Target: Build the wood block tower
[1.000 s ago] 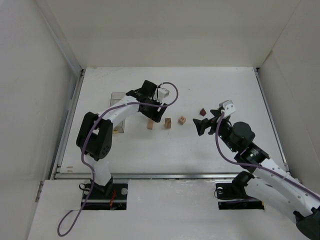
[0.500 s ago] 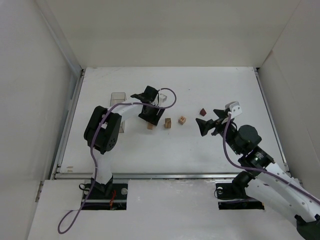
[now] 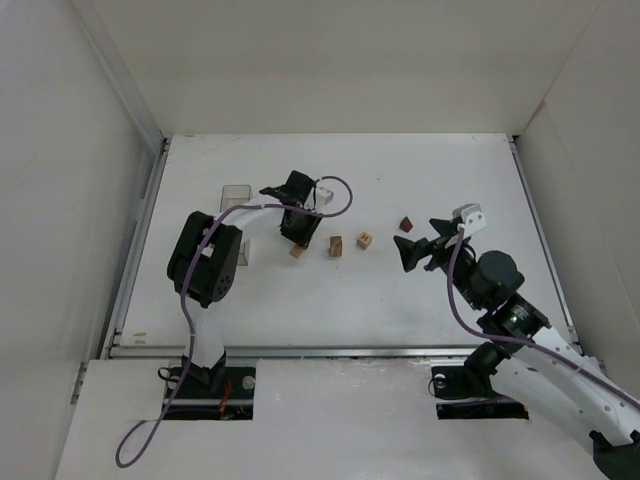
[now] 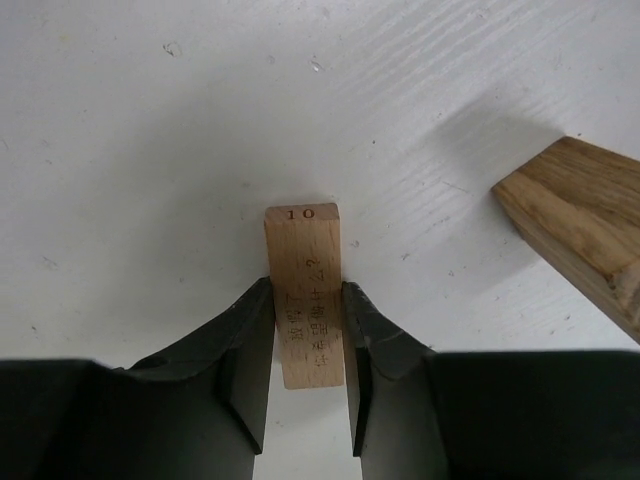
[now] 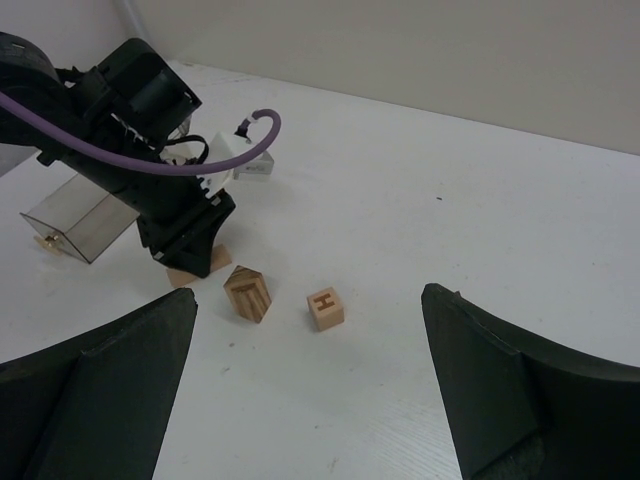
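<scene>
**A:** Contact on the left! The left gripper [image 4: 306, 295] has its jaws pinched narrow on the light-tan wooden bar [image 4: 302, 238], one pad on each long side. The bar lies flat on the table [image 4: 150, 120].

**B:** And the tower itself?

**A:** Nothing is stacked, by the look of it. The pieces lie singly in a row across the middle of the table. The bar is on the left, with the striped block [image 5: 247, 293] just beside it and the lettered cube [image 5: 324, 308] next. The dark reddish-brown block [image 3: 405, 223] is farthest right, near the right gripper [image 5: 310, 385].

**B:** That one's jaws?

**A:** Wide apart, holding nothing, facing the row.

**B:** How will the bar handle?

**A:** Light and rigid, I'd judge: solid wood, no give, nothing fragile. The faces look smooth, though, so it could twist or slip if pinched near one end. The best hold is across the narrow width, close to the middle, which keeps it level for setting down. Right now the stamped end pokes out ahead of the pads.

**B:** Any risk?

**A:** Small pieces, big fingers. The striped block is close enough to get nudged on the lift. The clear plastic box [image 5: 80, 215] sits off to the left, apart from the row.
</scene>
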`<action>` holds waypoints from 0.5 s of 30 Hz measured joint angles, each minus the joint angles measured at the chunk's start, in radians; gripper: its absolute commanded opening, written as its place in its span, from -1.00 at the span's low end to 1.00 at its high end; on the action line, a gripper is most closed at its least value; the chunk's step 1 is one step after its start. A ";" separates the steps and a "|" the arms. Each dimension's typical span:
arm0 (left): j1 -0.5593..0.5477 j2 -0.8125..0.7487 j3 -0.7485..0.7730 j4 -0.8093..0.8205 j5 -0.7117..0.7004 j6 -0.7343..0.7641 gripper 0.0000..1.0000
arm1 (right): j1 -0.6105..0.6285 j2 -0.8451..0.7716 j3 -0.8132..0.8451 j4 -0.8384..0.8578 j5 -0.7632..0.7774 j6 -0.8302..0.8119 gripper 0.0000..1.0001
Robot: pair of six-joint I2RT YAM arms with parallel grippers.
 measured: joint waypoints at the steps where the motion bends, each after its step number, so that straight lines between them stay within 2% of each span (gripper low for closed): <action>1: 0.000 0.000 0.002 -0.005 0.000 0.021 -1.00 | 0.000 -0.003 0.000 -0.002 0.001 0.000 1.00; 5: 0.000 0.000 0.062 -0.079 0.011 0.161 -1.00 | 0.000 -0.019 -0.001 -0.008 0.004 0.000 1.00; 12: -0.011 -0.002 0.411 -0.270 0.130 0.517 -1.00 | 0.000 -0.044 -0.020 -0.016 0.005 -0.007 1.00; 15: -0.058 -0.013 0.496 -0.338 0.158 0.656 -1.00 | 0.000 -0.058 -0.027 -0.019 0.006 -0.013 1.00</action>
